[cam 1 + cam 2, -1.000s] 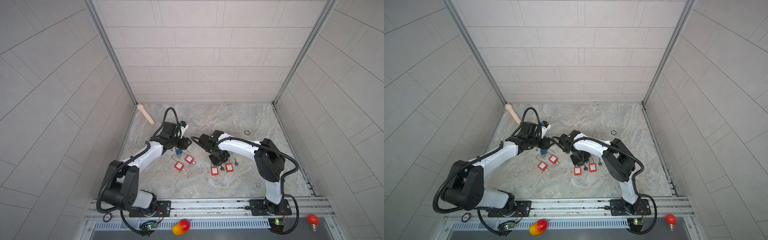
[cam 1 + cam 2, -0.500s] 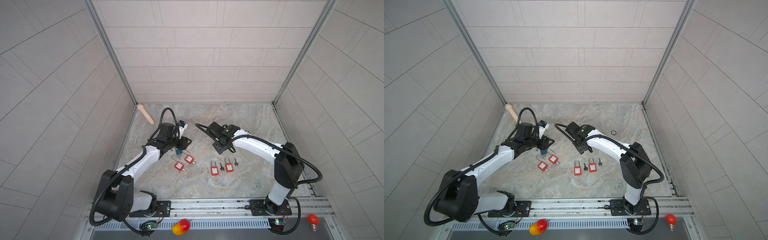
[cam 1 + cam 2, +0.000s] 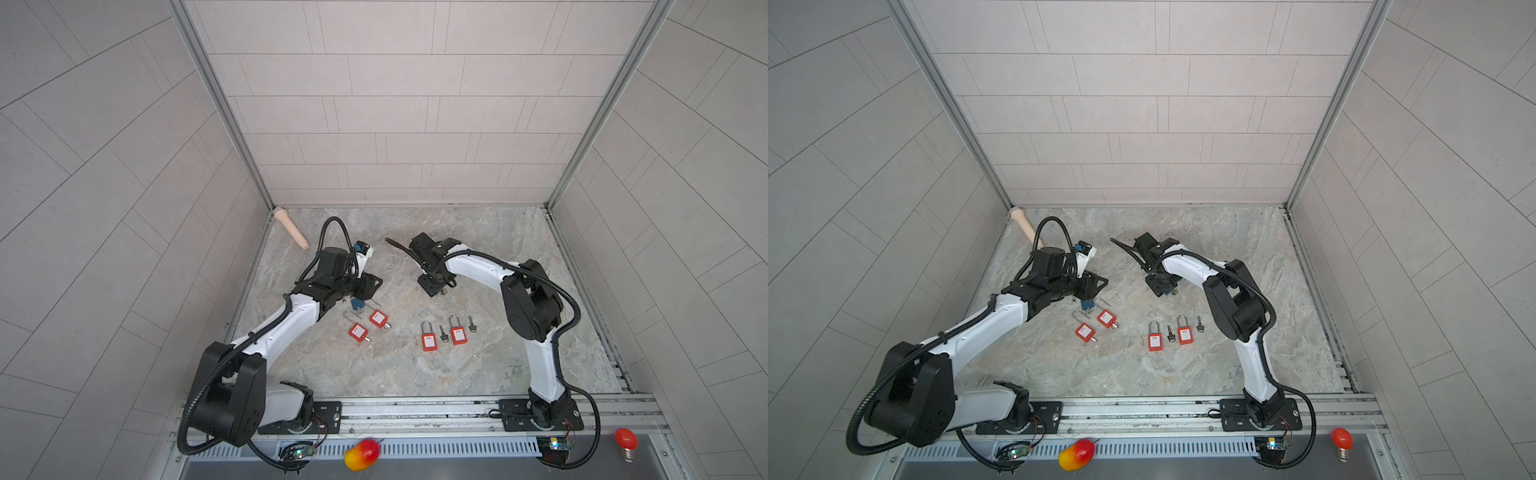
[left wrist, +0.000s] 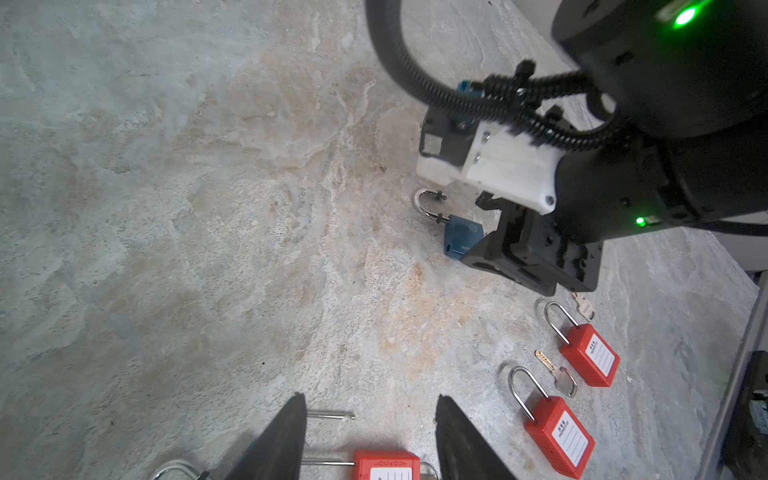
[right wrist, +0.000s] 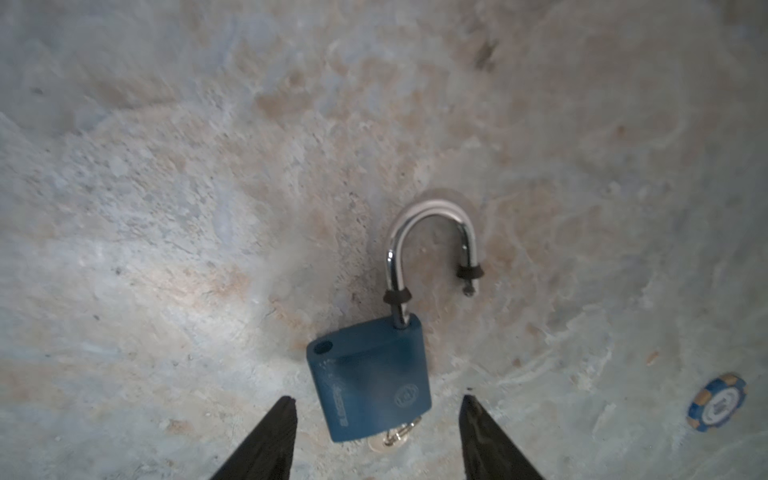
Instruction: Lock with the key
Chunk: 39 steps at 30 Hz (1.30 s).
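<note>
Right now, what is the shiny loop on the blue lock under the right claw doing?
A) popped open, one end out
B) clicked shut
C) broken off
A: in the right wrist view the blue padlock has one leg of its shackle in its body and the other end free.

Pale grey tiled walls (image 3: 395, 124) on three sides, mottled stone floor (image 3: 478, 374), metal corner posts (image 3: 220, 104), even light

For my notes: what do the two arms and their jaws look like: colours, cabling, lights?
The left arm and right arm both have white links between bulky black joints. A black corrugated cable runs along each. The jaws are black wedges tapering to points. Green lights glow on the right arm's black housing.
</note>
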Motion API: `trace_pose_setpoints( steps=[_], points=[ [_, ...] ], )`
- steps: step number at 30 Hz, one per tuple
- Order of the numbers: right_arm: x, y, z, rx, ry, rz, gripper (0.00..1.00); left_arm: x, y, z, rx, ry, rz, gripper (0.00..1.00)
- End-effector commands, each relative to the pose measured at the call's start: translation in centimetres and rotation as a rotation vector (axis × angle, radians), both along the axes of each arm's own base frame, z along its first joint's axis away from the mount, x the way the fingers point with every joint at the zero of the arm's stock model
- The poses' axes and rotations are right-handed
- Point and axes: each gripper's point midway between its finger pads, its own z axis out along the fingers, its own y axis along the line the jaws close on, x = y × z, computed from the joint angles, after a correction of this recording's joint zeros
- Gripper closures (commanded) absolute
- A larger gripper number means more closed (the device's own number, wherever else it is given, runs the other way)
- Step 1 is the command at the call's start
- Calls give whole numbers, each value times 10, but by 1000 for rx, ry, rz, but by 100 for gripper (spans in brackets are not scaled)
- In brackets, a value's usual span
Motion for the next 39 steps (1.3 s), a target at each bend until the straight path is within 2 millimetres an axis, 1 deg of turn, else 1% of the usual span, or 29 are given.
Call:
trace_pose_setpoints(
  steps=[1, 5, 8, 11, 13, 17, 20, 24, 27, 30, 33, 35, 39],
  points=[
    [-1, 0, -2, -8, 35, 29, 36, 7, -2, 12, -11, -39, 21, 45],
    [6, -5, -8, -3, 42, -7, 37, 8, -8, 13, -3, -43, 15, 45],
    [9, -4, -14, 12, 49, -23, 39, 7, -12, 11, 5, -42, 8, 45],
    [7, -1, -22, 31, 78, -24, 41, 6, -14, 11, 12, -41, 7, 45],
    [5, -1, -26, 34, 95, -19, 45, 5, -15, 10, 18, -42, 7, 45],
    [0, 1, -29, 52, 113, -29, 50, 5, -16, 12, 22, -47, 10, 45],
    [-4, 0, -31, 54, 120, -36, 49, 6, -17, 16, 23, -59, 10, 45],
    [-8, -4, -37, 38, 134, -48, 46, 8, -20, 20, 23, -70, 6, 45],
    [-10, -12, -41, -1, 139, -78, 45, 7, -22, 21, 27, -72, 2, 44],
    [-12, -16, -41, -10, 135, -95, 43, 6, -25, 21, 30, -74, -5, 45],
    [-15, -16, -39, 1, 134, -94, 43, 5, -28, 22, 32, -80, -8, 45],
    [-18, -12, -39, 17, 148, -79, 46, 5, -30, 22, 34, -79, -13, 45],
    [-19, -5, -33, 12, 128, -30, 56, 5, -32, 22, 39, -81, -14, 45]
  ],
)
